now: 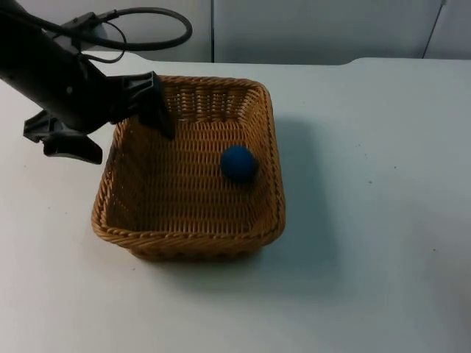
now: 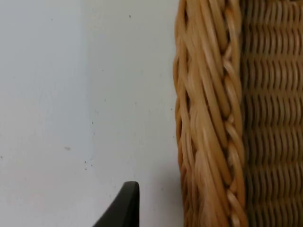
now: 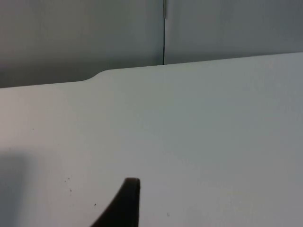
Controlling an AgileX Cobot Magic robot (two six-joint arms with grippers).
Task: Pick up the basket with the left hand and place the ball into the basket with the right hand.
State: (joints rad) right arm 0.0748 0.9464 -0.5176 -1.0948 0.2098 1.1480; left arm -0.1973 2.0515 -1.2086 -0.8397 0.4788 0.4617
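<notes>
The wicker basket (image 1: 190, 173) sits on the white surface (image 1: 383, 220), nearer its left edge. The blue ball (image 1: 238, 163) lies inside, near the basket's right wall. The left pincer (image 1: 151, 110) is open at the basket's far-left rim corner. The right pincer is open.

White surface (image 1: 383, 220), matte, few small dark specks. Far edge has a step-shaped notch. Behind surface: grey wall (image 1: 316, 29) of flat panels, vertical seams between them. Light even, soft shadow on surface. Same wall (image 3: 85, 38) and seam behind surface (image 3: 189, 132) in right wrist view.
</notes>
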